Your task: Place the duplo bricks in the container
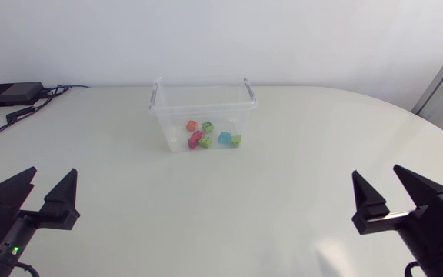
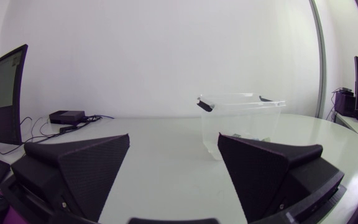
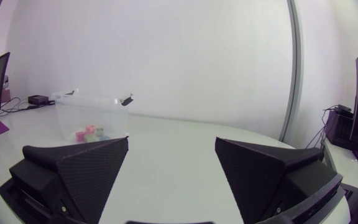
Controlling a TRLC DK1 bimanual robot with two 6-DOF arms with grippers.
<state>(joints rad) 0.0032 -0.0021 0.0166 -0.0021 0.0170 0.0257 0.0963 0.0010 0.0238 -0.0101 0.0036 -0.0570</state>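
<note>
The bricks (image 1: 207,135) lie in the container (image 1: 168,127), upper centre. The task looks done, so the left gripper (image 1: 51,172) and right gripper (image 1: 377,171) rest at the lower corners, fingers spread.

Clear plastic container (image 1: 203,105), smooth glossy table (image 1: 283,192)

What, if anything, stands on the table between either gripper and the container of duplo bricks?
Nothing visible does. Only table surface lies between the left gripper, the right gripper and the container. The duplo bricks lie inside it, behind its clear walls; no lid shows.
</note>
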